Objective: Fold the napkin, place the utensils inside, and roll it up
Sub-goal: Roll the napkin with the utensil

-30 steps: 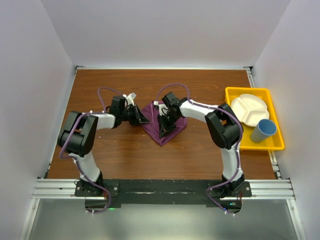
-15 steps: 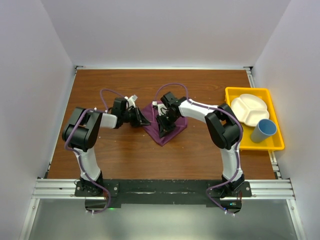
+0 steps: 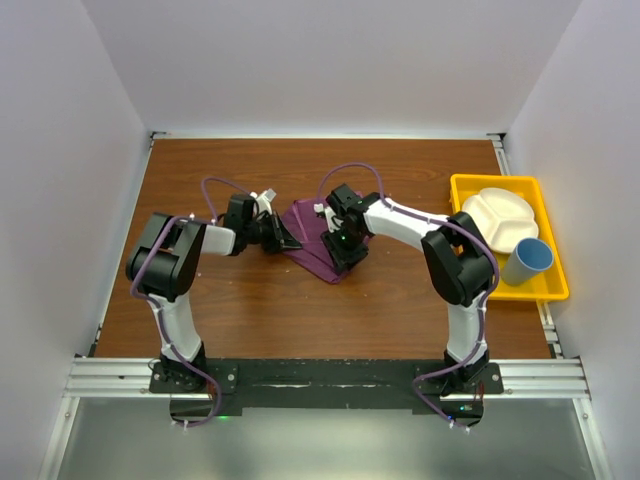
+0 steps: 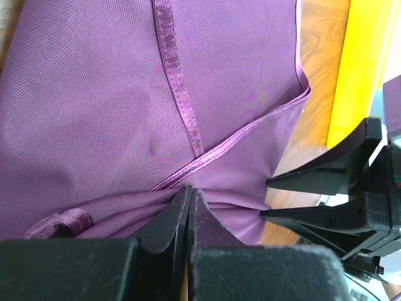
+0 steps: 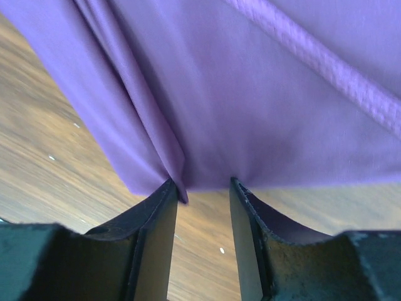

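The plum-purple napkin (image 3: 310, 235) lies folded and rumpled on the wooden table between my two grippers. My left gripper (image 3: 285, 238) is at its left corner, and the left wrist view shows its jaws shut on a bunched fold of the napkin (image 4: 94, 94) at the tips (image 4: 189, 191). My right gripper (image 3: 343, 250) is over the napkin's right half. In the right wrist view its jaws (image 5: 202, 185) stand apart with bare wood between them, and the napkin's edge (image 5: 250, 94) lies just at the fingertips. No utensils show in any view.
A yellow tray (image 3: 455, 200) stands at the table's right edge, holding a white divided plate (image 3: 498, 217) and a blue cup (image 3: 527, 262). The right gripper's black fingers (image 4: 326, 175) and the tray (image 4: 357, 69) show in the left wrist view.
The right gripper has shifted slightly right and back. The napkin's near point has moved with it and the cloth now lies more drawn in. The left gripper has stayed put.
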`<state>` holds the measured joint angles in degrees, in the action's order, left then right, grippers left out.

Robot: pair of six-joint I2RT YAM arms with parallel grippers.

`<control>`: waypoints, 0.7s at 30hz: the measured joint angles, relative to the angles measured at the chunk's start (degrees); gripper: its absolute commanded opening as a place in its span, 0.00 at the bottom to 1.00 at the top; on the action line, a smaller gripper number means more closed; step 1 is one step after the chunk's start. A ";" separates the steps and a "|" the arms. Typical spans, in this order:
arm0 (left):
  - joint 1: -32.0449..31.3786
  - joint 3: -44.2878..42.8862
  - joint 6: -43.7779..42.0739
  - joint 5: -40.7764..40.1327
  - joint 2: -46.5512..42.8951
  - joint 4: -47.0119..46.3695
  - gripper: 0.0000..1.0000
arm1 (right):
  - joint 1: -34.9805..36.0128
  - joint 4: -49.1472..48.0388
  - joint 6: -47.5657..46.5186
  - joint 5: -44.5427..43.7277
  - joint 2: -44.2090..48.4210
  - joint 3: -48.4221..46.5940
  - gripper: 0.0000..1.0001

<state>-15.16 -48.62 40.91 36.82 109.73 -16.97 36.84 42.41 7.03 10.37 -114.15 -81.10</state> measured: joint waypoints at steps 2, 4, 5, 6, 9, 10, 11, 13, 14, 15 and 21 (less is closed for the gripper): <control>0.00 -0.31 0.00 0.04 0.13 0.33 0.00 | 0.00 -0.02 0.07 -0.52 0.76 1.49 0.28; 0.00 -0.59 0.00 0.09 0.24 0.68 0.00 | 0.00 0.13 0.02 -0.90 0.85 2.08 0.21; 0.00 -0.74 0.00 0.09 0.31 0.90 0.00 | 0.00 0.20 0.00 -1.25 0.85 2.10 0.20; 0.00 -0.90 0.00 0.09 0.37 1.05 0.00 | 0.00 0.24 0.02 -1.68 0.85 2.10 0.19; 0.00 -1.68 0.00 0.28 0.81 1.70 0.00 | 0.00 0.46 0.02 -2.73 0.85 2.10 0.29; 0.00 -1.97 0.00 0.31 0.94 2.03 0.00 | 0.09 0.63 0.02 -3.30 0.85 2.03 0.31; 0.00 -2.21 0.00 0.33 0.96 2.47 0.00 | 0.33 0.85 0.02 -3.98 0.94 1.92 0.38; 0.00 -2.69 -0.02 0.31 1.03 3.41 0.00 | 0.87 1.11 -0.15 -6.14 1.68 1.84 0.47; 0.00 -2.86 -0.02 0.31 1.05 3.78 0.00 | 1.05 1.18 -0.02 -6.58 2.23 1.84 0.54; 0.00 -3.06 0.00 0.31 1.05 4.13 0.00 | 1.29 1.09 -0.20 -6.93 3.26 1.84 0.59; -0.02 -4.13 0.02 0.24 1.18 6.29 0.00 | 4.17 -3.37 -2.62 -4.76 10.36 0.02 0.67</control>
<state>-15.18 -52.75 40.93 37.06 110.91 -10.68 41.01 39.05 4.40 5.61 -103.79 -81.08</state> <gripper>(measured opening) 0.021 0.656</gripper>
